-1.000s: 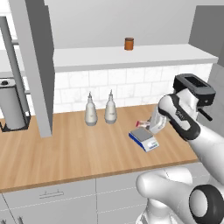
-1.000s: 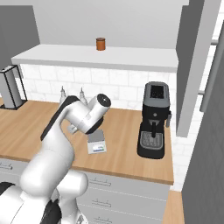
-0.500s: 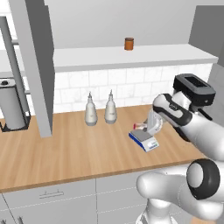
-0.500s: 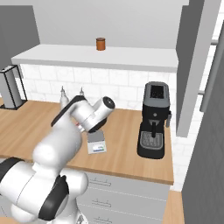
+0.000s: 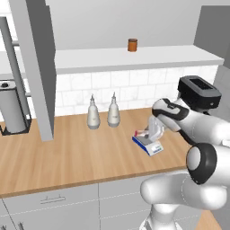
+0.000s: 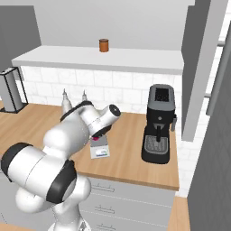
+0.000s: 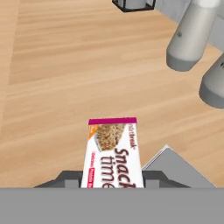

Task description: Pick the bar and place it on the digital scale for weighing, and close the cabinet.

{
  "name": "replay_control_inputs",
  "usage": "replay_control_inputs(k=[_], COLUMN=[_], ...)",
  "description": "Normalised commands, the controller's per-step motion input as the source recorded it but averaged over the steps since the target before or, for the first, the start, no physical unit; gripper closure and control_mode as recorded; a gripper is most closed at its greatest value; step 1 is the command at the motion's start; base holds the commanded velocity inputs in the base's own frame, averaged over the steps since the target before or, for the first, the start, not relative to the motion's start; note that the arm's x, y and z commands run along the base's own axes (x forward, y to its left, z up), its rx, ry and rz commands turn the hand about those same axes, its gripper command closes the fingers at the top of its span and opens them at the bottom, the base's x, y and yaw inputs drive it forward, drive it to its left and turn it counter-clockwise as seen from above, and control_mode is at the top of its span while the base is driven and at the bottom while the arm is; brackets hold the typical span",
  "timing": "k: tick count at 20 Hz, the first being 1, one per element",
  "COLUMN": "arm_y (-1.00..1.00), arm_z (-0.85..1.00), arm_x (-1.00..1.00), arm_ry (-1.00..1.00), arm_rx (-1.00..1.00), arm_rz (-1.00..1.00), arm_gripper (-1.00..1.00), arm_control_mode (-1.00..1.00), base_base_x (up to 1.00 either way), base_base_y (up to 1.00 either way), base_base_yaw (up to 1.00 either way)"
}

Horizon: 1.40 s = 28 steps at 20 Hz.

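in the left base view the gripper (image 5: 148,133) hangs low over the digital scale (image 5: 148,144), which sits on the wooden counter (image 5: 67,152) to the right of two grey bottles (image 5: 102,112). a sliver of pink, the bar (image 5: 140,133), shows at the gripper's tip just above the scale's far-left part. a brown jar (image 5: 132,45) stands on the shelf above.

in the right base view the arm bends over the scale (image 6: 99,148), whose white display panel faces the counter's front edge; a black coffee machine (image 6: 159,124) stands well to its right.

in the hand view the bar (image 7: 113,153) runs up from between the gripper's fingers, so the gripper looks clamped on it. a corner of the scale's grey plate (image 7: 175,168) lies beside and under it.

this reads as the placing step. the next move seems to call for centring the bar over the plate, lowering, then letting go. the cabinet door (image 5: 38,63) stands open and is yet to be shut.
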Motion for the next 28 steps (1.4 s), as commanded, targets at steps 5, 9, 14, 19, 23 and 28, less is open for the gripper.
replay_control_inputs(k=[5, 9, 14, 19, 23, 28], arm_y=[-0.06, 0.01, -0.01, -0.08, -0.1, 0.0], arm_z=[-0.26, -0.11, -0.11, -0.13, -0.19, -0.33], arm_x=[0.27, 0.25, 0.29, 0.24, 0.15, 0.16], arm_ry=[0.01, 0.0, 0.0, 0.0, 0.0, 0.02], arm_rx=[0.0, -0.01, 0.0, 0.0, -0.01, -0.04], arm_rz=[0.04, 0.0, 0.0, 0.0, 0.0, 0.0], arm_gripper=[1.0, 1.0, 1.0, 1.0, 1.0, 1.0], arm_control_mode=[-1.0, -1.0, -1.0, -1.0, -1.0, -1.0], base_base_x=[0.0, 0.0, 0.0, 0.0, 0.0, 0.0], base_base_y=[0.0, 0.0, 0.0, 0.0, 0.0, 0.0], base_base_yaw=[0.0, 0.0, 0.0, 0.0, 0.0, 0.0])
